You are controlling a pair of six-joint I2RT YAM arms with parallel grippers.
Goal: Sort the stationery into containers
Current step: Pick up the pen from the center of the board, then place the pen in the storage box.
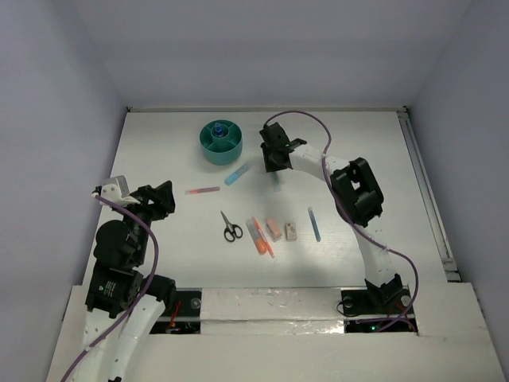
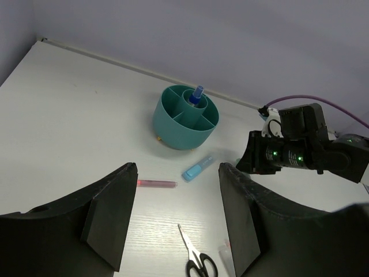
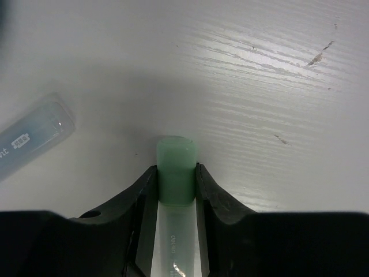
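The round teal organiser (image 1: 220, 143) stands at the back of the table with a blue-capped bottle (image 1: 217, 127) in its central cup. My right gripper (image 1: 276, 167) is just right of it, shut on a green marker (image 3: 176, 167) whose cap points down close to the table. A light blue highlighter (image 1: 236, 175) lies between the organiser and that gripper. A pink pen (image 1: 203, 191), black-handled scissors (image 1: 231, 227), an orange marker (image 1: 261, 237), a pink eraser (image 1: 273, 229), a white eraser (image 1: 291, 231) and a blue pen (image 1: 314, 224) lie mid-table. My left gripper (image 1: 159, 199) is open and empty at the left.
In the left wrist view the organiser (image 2: 185, 117), highlighter (image 2: 198, 168), pink pen (image 2: 157, 183) and scissors (image 2: 196, 258) lie ahead of the open left gripper (image 2: 178, 170), with the right arm (image 2: 300, 151) at the right. The highlighter's end (image 3: 29, 138) lies left of the right gripper (image 3: 176, 173).
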